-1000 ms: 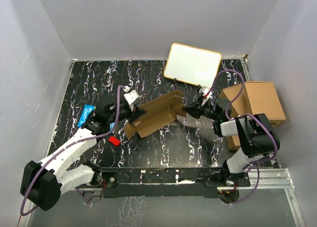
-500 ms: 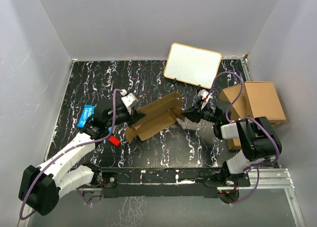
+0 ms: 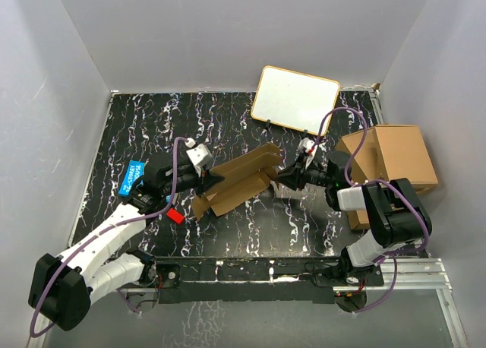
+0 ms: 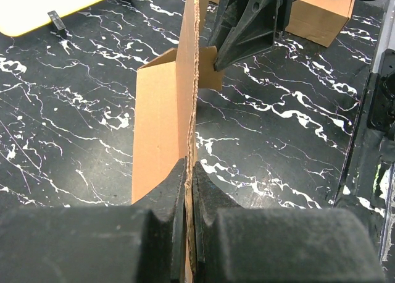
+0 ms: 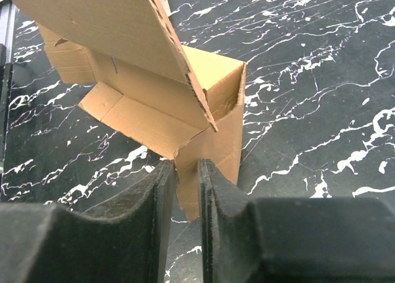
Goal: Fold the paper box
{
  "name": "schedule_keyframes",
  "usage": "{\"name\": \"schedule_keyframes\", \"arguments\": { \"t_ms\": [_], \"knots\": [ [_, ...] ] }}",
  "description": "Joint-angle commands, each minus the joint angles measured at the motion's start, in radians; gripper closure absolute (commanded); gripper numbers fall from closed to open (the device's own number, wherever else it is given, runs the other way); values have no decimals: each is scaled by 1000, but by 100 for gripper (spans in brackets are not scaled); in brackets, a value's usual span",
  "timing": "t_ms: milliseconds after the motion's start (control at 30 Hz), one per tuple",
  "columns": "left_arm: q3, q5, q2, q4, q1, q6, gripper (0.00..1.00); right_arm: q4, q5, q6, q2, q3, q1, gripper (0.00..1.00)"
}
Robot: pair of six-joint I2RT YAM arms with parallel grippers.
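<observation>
The paper box [image 3: 241, 181] is a brown corrugated piece, partly folded, held tilted above the middle of the black marbled table. My left gripper [image 3: 208, 182] is shut on the box's left end; in the left wrist view the fingers [image 4: 189, 165] pinch a cardboard edge [image 4: 188, 79] seen end-on. My right gripper [image 3: 283, 178] is at the box's right end. Its fingers [image 5: 185, 167] stand a little apart, and a pointed corner flap [image 5: 207, 147] reaches down into the gap without being pinched. A large flap [image 5: 105, 17] hangs over the box's open inside.
A white board [image 3: 295, 99] leans at the back. A pile of larger brown boxes [image 3: 391, 162] sits at the right edge. A small red block [image 3: 175, 216] and a blue book [image 3: 134, 176] lie by the left arm.
My right gripper's fingers have parted from the corner flap that they were shut on. The box has stayed in about the same place.
</observation>
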Motion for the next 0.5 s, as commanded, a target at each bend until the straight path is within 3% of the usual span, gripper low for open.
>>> {"name": "schedule_keyframes", "arguments": {
  "t_ms": [0,333,467],
  "knots": [
    [6,31,-23,-34,6,28,100,-29,-64,-56,-17,64,5,70],
    [18,20,-35,-71,12,60,100,-290,-163,-167,-52,165,-18,55],
    [3,20,-45,-56,13,55,100,-522,-213,-351,-67,224,-44,50]
  ]
}}
